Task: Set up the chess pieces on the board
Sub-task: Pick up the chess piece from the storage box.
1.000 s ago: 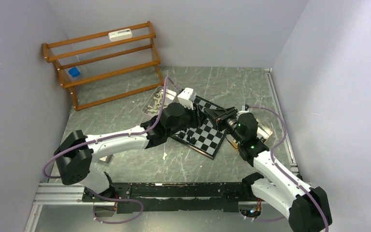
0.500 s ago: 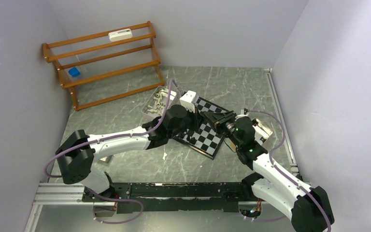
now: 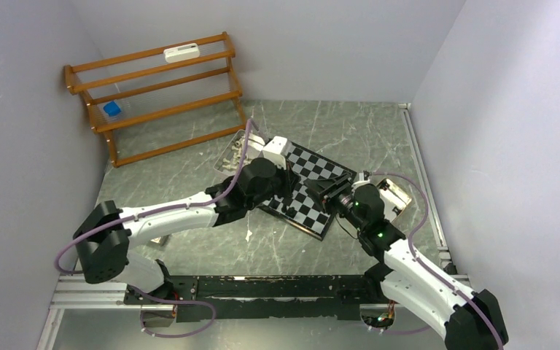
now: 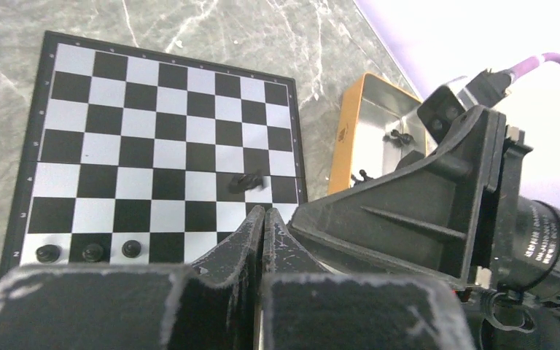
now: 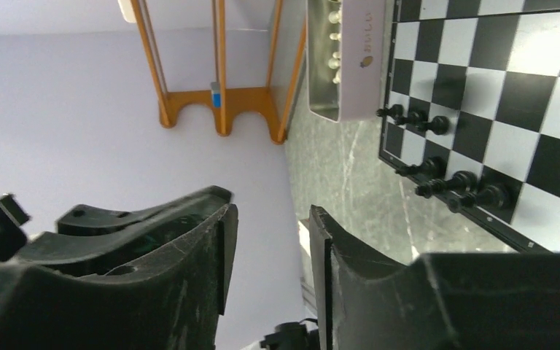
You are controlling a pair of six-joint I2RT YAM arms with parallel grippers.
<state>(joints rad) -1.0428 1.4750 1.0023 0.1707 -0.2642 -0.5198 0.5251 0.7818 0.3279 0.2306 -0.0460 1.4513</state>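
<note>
Both arms have shifted: the left one has drawn back toward the board's left side, uncovering more squares, and the right one has come in over the near right edge. The left gripper [image 4: 262,215] has its fingers pressed together and holds nothing. Just beyond it, a tiny black chess piece [image 4: 248,181] appears to lie tipped on the flat black-and-white checked chessboard [image 4: 153,109]. The right gripper [image 5: 271,210] stands partly open and empty, with a cluster of black pieces [image 5: 459,191] off to its side at the board's edge. Farther off are an orange-walled metal tray [image 4: 346,138] and a wooden slatted rack [image 3: 153,95].
</note>
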